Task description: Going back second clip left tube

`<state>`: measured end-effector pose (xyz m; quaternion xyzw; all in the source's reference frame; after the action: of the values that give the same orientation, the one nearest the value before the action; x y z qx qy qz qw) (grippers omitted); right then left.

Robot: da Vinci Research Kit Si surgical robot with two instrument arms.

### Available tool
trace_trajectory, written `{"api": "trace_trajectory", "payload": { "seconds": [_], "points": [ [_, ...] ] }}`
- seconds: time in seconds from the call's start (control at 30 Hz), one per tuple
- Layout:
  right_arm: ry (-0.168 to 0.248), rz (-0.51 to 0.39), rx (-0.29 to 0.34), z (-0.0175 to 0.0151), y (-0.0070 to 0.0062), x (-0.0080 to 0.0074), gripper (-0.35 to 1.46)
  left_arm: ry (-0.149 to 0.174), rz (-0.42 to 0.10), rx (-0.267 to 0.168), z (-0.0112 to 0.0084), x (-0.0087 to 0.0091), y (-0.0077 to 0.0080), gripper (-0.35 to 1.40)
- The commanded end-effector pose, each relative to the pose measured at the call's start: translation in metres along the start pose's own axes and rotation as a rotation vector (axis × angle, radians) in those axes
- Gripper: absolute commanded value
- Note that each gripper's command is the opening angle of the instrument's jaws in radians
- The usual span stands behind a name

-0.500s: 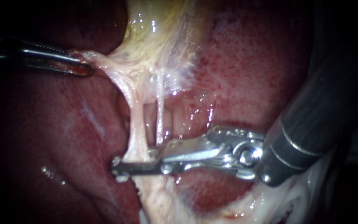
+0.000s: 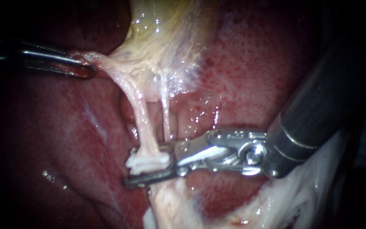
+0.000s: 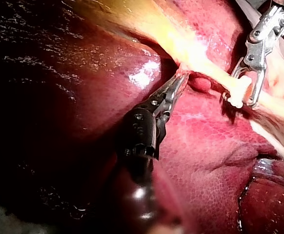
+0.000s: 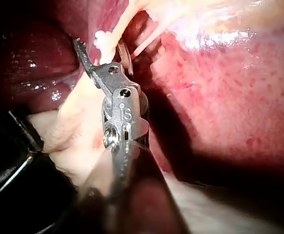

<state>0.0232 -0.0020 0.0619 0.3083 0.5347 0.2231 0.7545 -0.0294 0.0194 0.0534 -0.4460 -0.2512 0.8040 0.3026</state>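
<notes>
Clenching pale tissue, the dark left instrument stretches the pink left tube so the silver right instrument, hand released, can leave the white clip.

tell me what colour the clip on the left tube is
The clip is white; clearest in the endoscope view.

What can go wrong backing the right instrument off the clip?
1. The clip sits between the right instrument's open jaws, near the lower one; a crooked pull-back could snag it and drag the left tube.
2. The thin right tube runs close by the upper jaw and could catch.
3. The left instrument holds the tissue taut; more pull might tear a tube.
</notes>
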Motion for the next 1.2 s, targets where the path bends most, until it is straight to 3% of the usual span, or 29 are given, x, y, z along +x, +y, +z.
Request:
{"api": "trace_trajectory", "payload": {
  "seconds": [0.03, 0.23, 0.5, 0.7, 0.9, 1.2],
  "points": [
    [0.001, -0.031, -0.009, -0.0008, 0.0, 0.0002, 0.5, 0.0, 0.0, 0.002, 0.0, 0.0, 0.0, -0.35],
    [0.002, -0.132, -0.026, -0.0051, -0.0005, 0.0009, 0.5, 0.0, 0.0, 0.001, -0.0001, -0.0001, -0.0001, -0.35],
    [-0.01, -0.267, -0.038, -0.0139, -0.0015, 0.0026, 0.5, 0.001, 0.001, 0.004, -0.0002, -0.0001, -0.0002, -0.35],
    [-0.134, -0.317, -0.063, -0.0186, -0.0017, 0.0032, 0.5, 0.001, 0.001, 0.004, -0.0001, -0.0001, -0.0004, -0.35],
    [-0.141, -0.325, -0.074, -0.0203, -0.0018, 0.0036, 0.5, 0.001, 0.004, 0.008, 0.0007, -0.0007, -0.0009, -0.35],
    [-0.144, -0.326, -0.072, -0.0204, -0.0021, 0.0035, 0.5, -0.01, 0.021, 0.019, 0.0046, -0.0025, -0.0024, -0.35]
  ]
}}
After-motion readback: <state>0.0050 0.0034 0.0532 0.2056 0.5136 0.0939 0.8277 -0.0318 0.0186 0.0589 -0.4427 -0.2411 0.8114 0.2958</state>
